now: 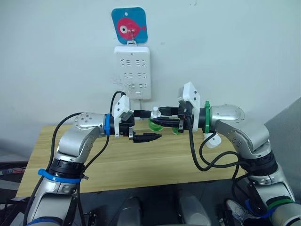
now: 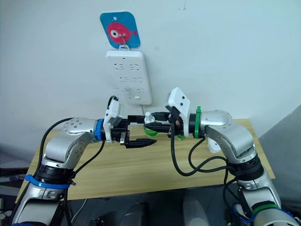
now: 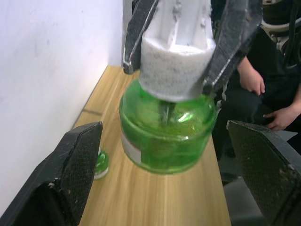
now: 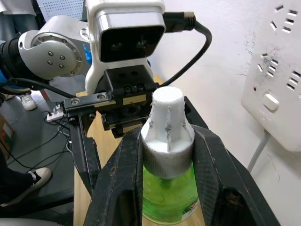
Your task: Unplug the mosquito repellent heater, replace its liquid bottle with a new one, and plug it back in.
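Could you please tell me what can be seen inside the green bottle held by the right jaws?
Through the green bottle's translucent wall, a thin dark wick runs down from under the white cap. The right gripper is clamped on that cap. Whether liquid is inside cannot be told.

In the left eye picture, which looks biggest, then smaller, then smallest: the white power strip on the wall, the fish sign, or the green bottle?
1. Power strip, biggest.
2. Fish sign.
3. Green bottle, smallest, held by the right claw at its white cap. It is partly hidden and nearer the camera, so its true size is uncertain.
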